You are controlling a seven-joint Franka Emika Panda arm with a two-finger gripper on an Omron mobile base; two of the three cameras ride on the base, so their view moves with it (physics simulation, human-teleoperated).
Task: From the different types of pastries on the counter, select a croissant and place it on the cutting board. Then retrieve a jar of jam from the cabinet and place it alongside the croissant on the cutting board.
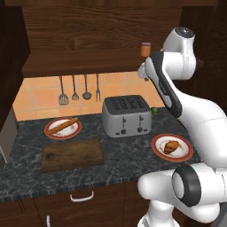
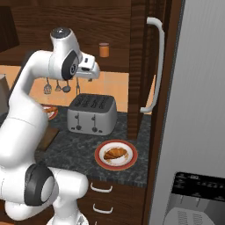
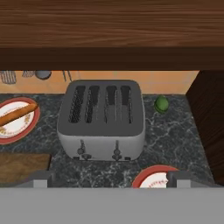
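You are looking at two red-rimmed plates on the counter (image 1: 111, 155). The left plate (image 1: 63, 128) is carrying one long bread stick (image 1: 62, 126), lying slantwise across it. The right plate (image 1: 172, 147) is carrying the one croissant (image 1: 171, 146), sitting near its middle; from the right base camera the same croissant (image 2: 115, 153) is lying on its plate (image 2: 116, 155) close to the counter's front edge.

One cutting board (image 1: 72, 154) is lying flat in front of the left plate, with nothing resting on it and its small hole near the left end. One grey four-slot toaster (image 1: 127, 115) is standing between the two plates, its slots holding nothing. One small green round object (image 3: 162, 104) is sitting on the stone just beside the toaster's right rear corner.

One jar of jam (image 1: 146, 48) is standing upright on the shelf of the cabinet (image 1: 80, 62), above and to the right of the toaster. Four utensils (image 1: 80, 90) are hanging in a row on the tiled wall under the shelf.

Your gripper (image 3: 111, 177) is hanging high above the toaster's front, well apart from croissant and jar. Its fingertips (image 3: 40, 178) are standing wide apart and gripping nothing.
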